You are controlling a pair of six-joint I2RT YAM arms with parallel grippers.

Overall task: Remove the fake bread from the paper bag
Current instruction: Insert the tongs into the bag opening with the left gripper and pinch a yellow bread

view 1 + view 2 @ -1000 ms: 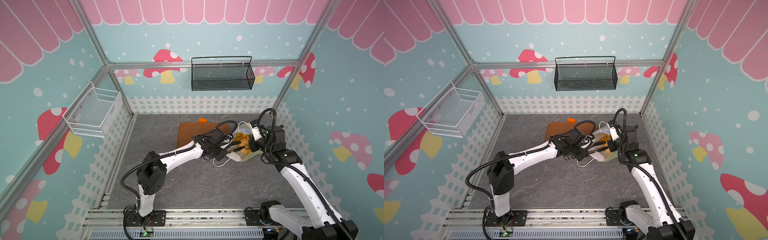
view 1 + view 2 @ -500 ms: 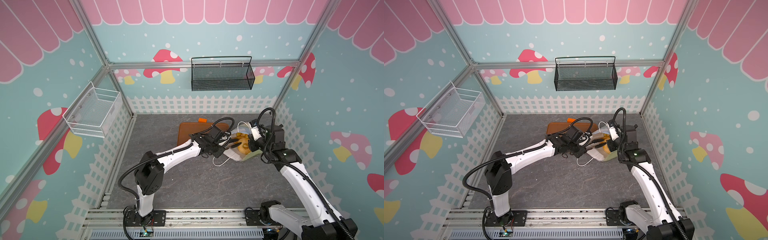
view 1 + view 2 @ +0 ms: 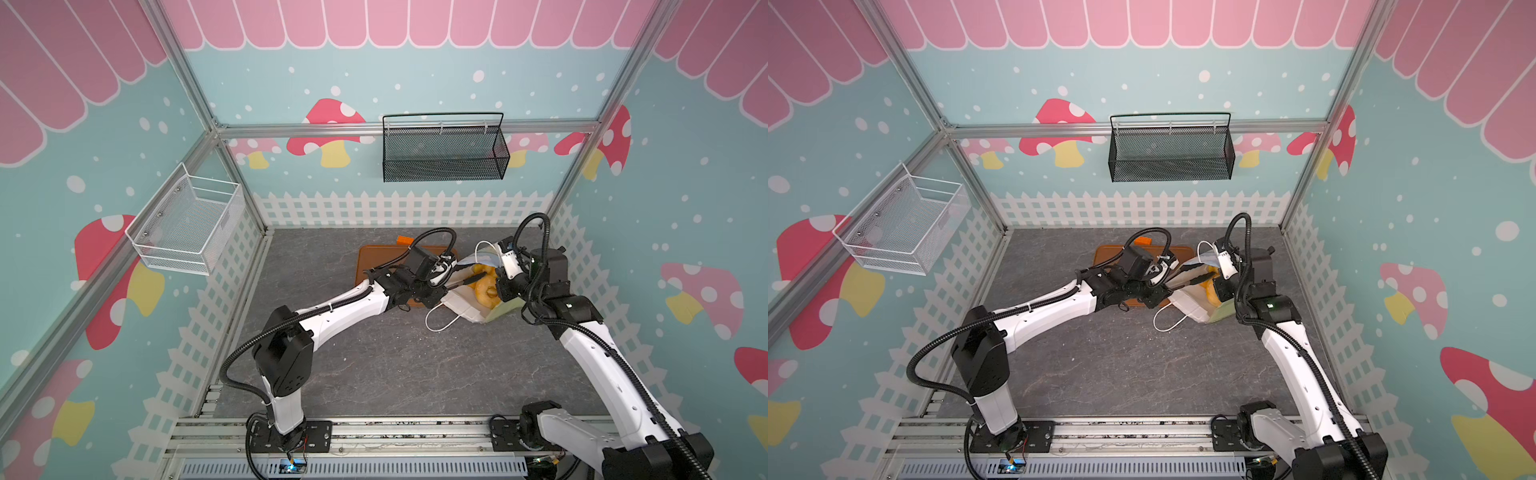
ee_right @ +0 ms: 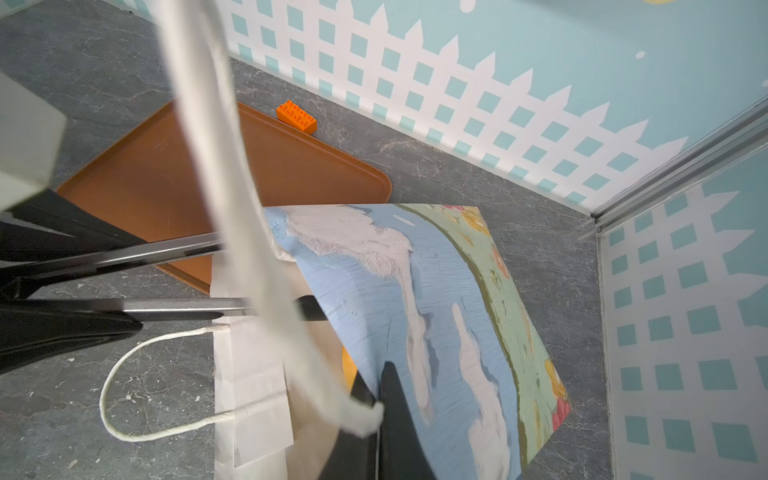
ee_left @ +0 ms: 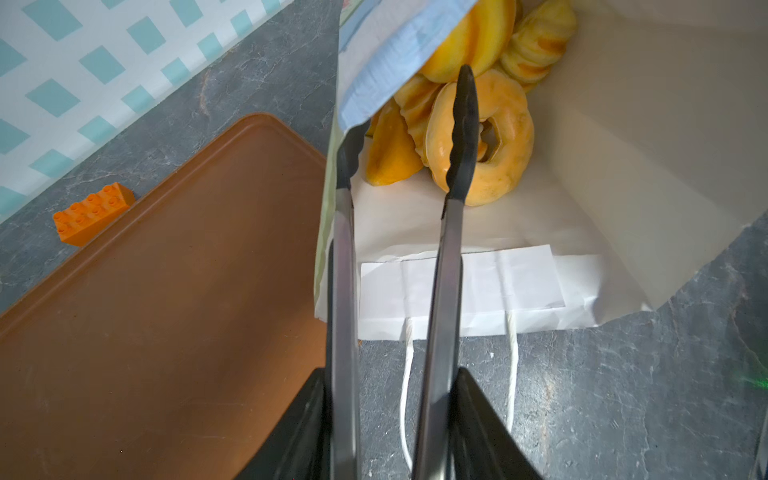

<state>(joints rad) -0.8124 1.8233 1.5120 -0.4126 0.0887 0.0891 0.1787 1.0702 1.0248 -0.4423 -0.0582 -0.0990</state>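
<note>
Reaching step: tongs (image 5: 451, 249) clasped in left gripper (image 5: 390, 382), tips spread over ring doughnut (image 5: 507, 137) inside paper bag (image 5: 623, 166); right gripper (image 4: 378, 411) pinching bag's rim. Next, likely: squeeze, withdraw left.

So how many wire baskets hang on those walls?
2. A white basket is fixed to the left wall; a black basket hangs on the back wall, above the fence print. None appears hidden.

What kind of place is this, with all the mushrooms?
Probably a robot test booth dressed as a toy bakery: mushroom-printed wall panels, two white robot arms on an aluminium rail, a sky-print paper bag of glossy yellow toy pastries.
</note>
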